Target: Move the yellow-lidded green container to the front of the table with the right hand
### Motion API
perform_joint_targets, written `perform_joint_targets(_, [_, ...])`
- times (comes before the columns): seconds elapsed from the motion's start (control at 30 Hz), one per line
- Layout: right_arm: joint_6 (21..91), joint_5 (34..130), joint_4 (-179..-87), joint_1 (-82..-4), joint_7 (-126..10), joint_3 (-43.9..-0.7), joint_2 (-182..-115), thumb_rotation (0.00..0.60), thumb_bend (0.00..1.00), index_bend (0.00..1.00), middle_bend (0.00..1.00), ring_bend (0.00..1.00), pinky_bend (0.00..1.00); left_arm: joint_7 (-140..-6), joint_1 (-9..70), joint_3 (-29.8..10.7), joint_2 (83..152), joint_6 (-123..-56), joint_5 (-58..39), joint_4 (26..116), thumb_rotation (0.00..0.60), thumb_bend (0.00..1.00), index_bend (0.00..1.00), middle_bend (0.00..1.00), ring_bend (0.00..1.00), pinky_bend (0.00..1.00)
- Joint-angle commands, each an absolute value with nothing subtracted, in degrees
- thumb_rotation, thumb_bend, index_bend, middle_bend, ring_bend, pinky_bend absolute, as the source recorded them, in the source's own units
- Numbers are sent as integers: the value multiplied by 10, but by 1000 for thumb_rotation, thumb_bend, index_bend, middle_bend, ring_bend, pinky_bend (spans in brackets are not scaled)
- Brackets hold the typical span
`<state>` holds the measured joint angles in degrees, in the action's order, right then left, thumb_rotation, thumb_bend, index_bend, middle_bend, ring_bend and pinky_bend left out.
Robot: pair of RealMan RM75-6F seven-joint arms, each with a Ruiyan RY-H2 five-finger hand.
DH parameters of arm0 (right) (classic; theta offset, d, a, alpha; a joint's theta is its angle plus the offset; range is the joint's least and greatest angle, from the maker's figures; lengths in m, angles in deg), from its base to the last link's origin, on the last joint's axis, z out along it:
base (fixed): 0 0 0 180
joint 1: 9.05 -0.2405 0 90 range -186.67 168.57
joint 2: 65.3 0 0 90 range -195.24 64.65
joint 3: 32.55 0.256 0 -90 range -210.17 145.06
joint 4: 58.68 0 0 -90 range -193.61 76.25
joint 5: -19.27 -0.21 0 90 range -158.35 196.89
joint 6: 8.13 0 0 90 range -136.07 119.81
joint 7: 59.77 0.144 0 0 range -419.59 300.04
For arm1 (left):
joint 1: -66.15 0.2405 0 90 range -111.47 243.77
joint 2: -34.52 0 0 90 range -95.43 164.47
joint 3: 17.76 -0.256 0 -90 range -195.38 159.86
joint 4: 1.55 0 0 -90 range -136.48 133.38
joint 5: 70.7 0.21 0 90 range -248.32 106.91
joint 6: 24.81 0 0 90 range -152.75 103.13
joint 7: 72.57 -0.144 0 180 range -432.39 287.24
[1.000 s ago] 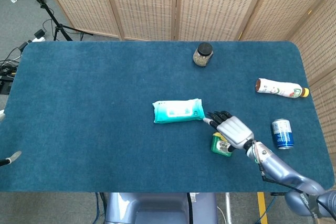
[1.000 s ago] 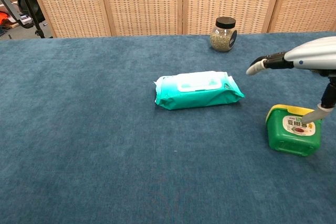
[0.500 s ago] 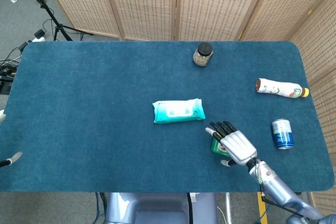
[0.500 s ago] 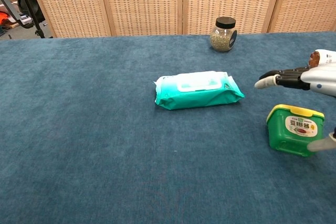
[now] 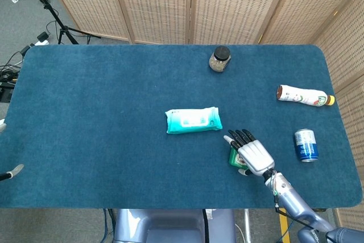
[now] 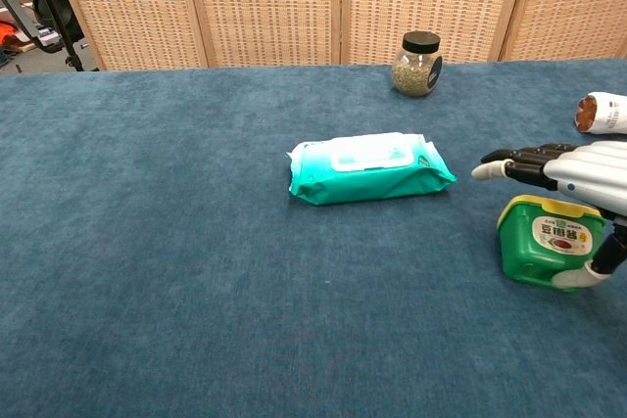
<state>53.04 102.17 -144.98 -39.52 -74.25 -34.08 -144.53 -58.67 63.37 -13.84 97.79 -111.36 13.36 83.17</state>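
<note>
The green container with the yellow lid [image 6: 547,247] stands upright on the blue table, right of centre and near the front edge. My right hand [image 6: 578,165] lies just above its lid, fingers stretched out flat and pointing left. The thumb reaches down at the container's front right corner, and no grip shows. In the head view the hand [image 5: 253,155] covers most of the container [image 5: 233,157], leaving only a green edge showing. A small grey sliver at the far left edge [image 5: 12,171] may be my left hand; its state cannot be told.
A teal wipes pack [image 6: 370,165] lies at the table's middle, left of the container. A glass jar [image 6: 418,64] stands at the back. A blue can [image 5: 305,144] and a lying white bottle [image 5: 304,96] are to the right.
My right hand drew back toward the front edge and then came down closer over the lid, with the thumb now at the container's front corner. The container has stayed in place.
</note>
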Motion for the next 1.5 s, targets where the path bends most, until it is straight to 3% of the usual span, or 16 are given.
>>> perform_joint_targets(0.03, [544,1033,-1424,-388,-736,-338,-1463,600,0,0,42,35,218,-587,634,-138,978,-1113,133,832,600,0,0,0,0,0])
perform_joint_targets(0.2, [554,1038,-1405,-378,-716,-339,-1473,600,0,42,209,271,383,-587,633,-138,978,-1112,133,832,600,0,0,0,0,0])
perform_joint_targets(0.33, [574,1057,-1392,-369,-678,-341,-1480,600,26,214,391,453,510,-588,633,-139,978,-1113,134,833,600,0,0,0,0,0])
perform_joint_targets(0.4, [589,1069,-1378,-365,-661,-342,-1488,600,136,279,449,504,544,-589,633,-139,978,-1113,134,833,600,0,0,0,0,0])
perform_joint_targets(0.47, [597,1077,-1369,-362,-648,-342,-1492,600,317,320,484,534,549,-589,634,-139,978,-1114,135,833,600,0,0,0,0,0])
perform_joint_targets(0.63, [594,1093,-1367,-365,-634,-347,-1479,600,511,341,496,544,549,-590,633,-140,978,-1113,135,833,600,0,0,0,0,0])
perform_joint_targets(0.93, [564,1106,-1442,-388,-629,-347,-1402,600,672,357,502,544,549,-590,633,-140,979,-1113,135,833,600,0,0,0,0,0])
perform_joint_targets(1.1, [430,1097,-1554,-459,-566,-353,-1280,600,727,364,498,544,549,-593,633,-141,979,-1112,136,834,600,0,0,0,0,0])
perform_joint_targets(1.23, [334,1097,-1596,-518,-495,-350,-1222,600,820,384,513,544,549,-593,633,-140,979,-1112,134,835,600,0,0,0,0,0])
perform_joint_targets(1.33, [252,1098,-1619,-567,-429,-351,-1200,600,889,428,550,544,549,-595,631,-140,978,-1107,132,835,600,0,0,0,0,0])
perform_joint_targets(1.5, [193,1099,-1607,-605,-402,-347,-1210,600,977,439,558,544,549,-597,630,-140,978,-1102,129,836,600,0,0,0,0,0])
